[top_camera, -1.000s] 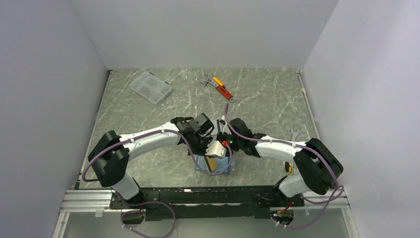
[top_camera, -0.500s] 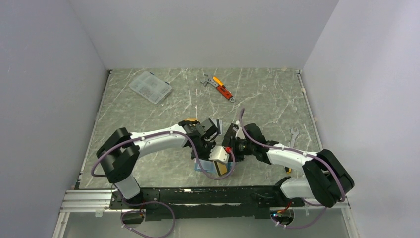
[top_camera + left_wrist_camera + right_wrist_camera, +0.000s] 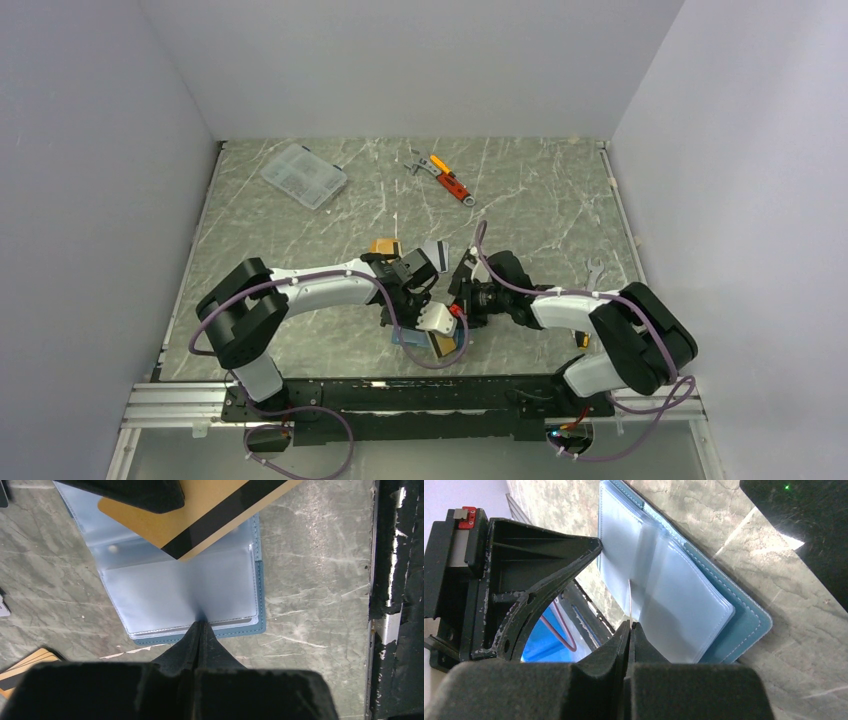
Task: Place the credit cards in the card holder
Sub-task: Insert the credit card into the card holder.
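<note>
Pinching an orange-gold credit card [image 3: 200,511] by its edge, the right gripper [image 3: 630,626] has its jaws clamped together on the card, which hangs tilted over the open card holder [image 3: 175,592]. The card's dark magnetic stripe runs along its lower side at the top of the left wrist view. In the right wrist view the same card shows only as a thin pale edge rising from the fingertips. It points at the fold between the holder's clear light-blue pockets. The teal-blue holder lies flat and spread open on the grey-green marbled table [image 3: 550,200], at lower centre of the overhead frame, between the two arms. The left gripper [image 3: 200,626], jaws together, touches the holder's lower rim with its tips; whether it pinches the plastic cannot be told. More orange-gold cards [image 3: 383,246] and a silver-grey card [image 3: 432,248] lie just above the arms in the overhead view. A clear plastic box [image 3: 303,175] sits at upper left, an orange-handled tool [image 3: 450,178] at upper centre and a wrench [image 3: 593,270] at right.
</note>
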